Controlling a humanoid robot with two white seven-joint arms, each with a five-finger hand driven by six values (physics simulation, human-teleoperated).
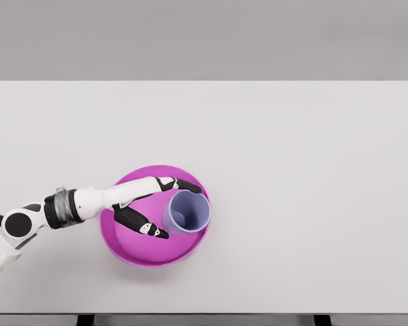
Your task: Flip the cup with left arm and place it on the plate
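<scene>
Head view of a single left arm working over a pale grey tabletop [292,170]. The left hand [153,204] reaches in from the lower left edge, its white forearm crossing the left rim of the plate [156,257], a round magenta dish lying near the front of the tabletop, left of centre.

The cup [188,212], pale lilac, is tilted with its mouth facing up and to the right, so that its inner wall and floor are visible. It rests on the right half of the plate, close to the right rim. It lies immediately to the right of the palm, between the digits of the hand: the upper dark fingers [183,184] extend along the far side of the cup's rim, while the lower finger, with its dark tip, points toward the near side of the cup's base. The hand is thus partly open, curved around the left flank of the cup. Whether the fingers actually press on the wall or merely bracket it cannot be told from this view.

Count of items: one cup, one plate, one arm with one hand, one tabletop. The right arm does not appear in the frame.
</scene>
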